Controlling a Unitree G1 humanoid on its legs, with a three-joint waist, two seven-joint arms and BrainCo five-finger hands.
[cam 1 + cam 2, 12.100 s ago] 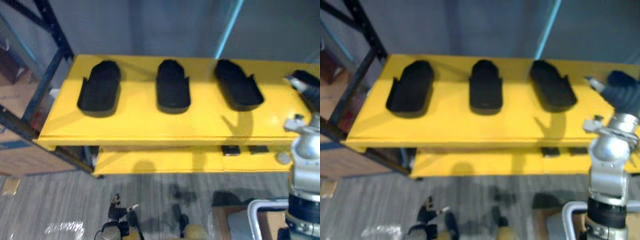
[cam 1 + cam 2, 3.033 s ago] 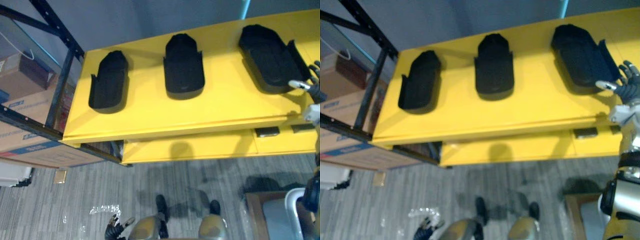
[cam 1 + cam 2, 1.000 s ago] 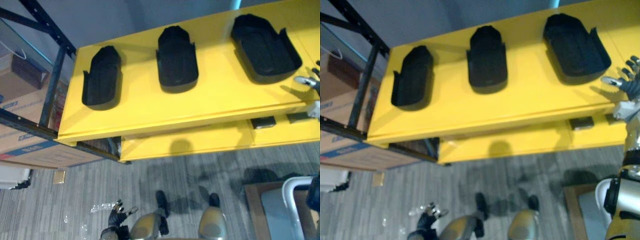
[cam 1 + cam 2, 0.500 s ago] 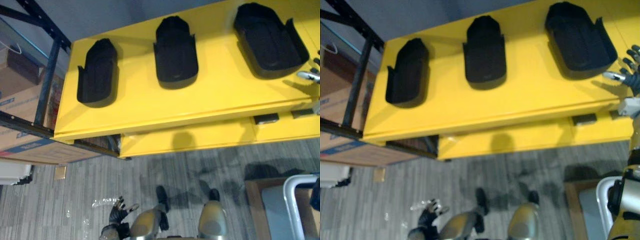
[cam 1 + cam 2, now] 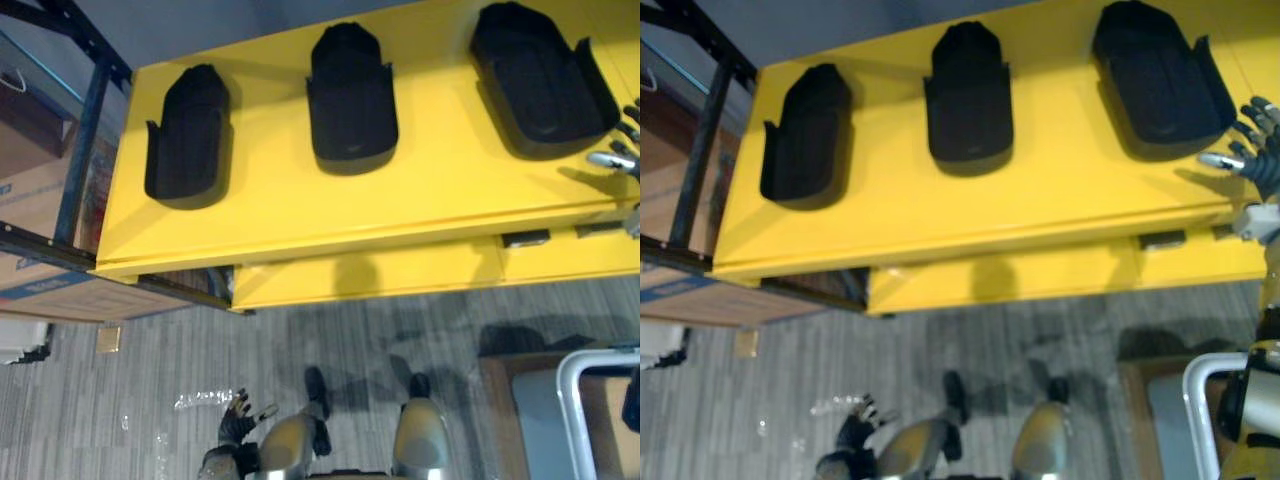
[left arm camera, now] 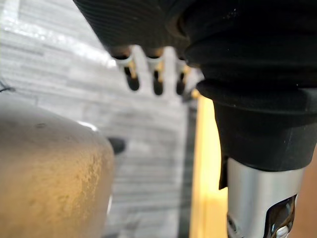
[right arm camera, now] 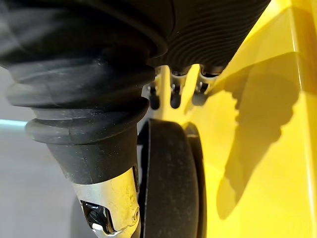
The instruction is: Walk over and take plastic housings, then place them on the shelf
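Nearest, at about 7 o'clock low in the head views: left hand [image 5: 238, 424] hanging down by the floor, fingers loose and spread, holding nothing.

Further out, toward 3 o'clock: right hand [image 5: 1250, 150] raised over the front edge of the yellow shelf [image 5: 940, 210], fingers straight and splayed, empty. It sits just beside the near right corner of the right housing [image 5: 1158, 80]; contact can't be made out. The right wrist view shows that housing's dark rounded wall [image 7: 168, 183] close under the fingertips.

On the shelf top, three black plastic housings lie open side up in a row, well apart: left housing [image 5: 187, 135] at 10 o'clock, middle housing [image 5: 351, 92] at 12, right one at 2.

Judgement: all three already lie on a shelf. This fits either a hand just let go after placing, or one reaching to pick up.

If a grasp is intended, a good one would take the near side wall between thumb and fingers, not the rounded end, and lift level so the shallow shell doesn't tip or slide off the painted surface.
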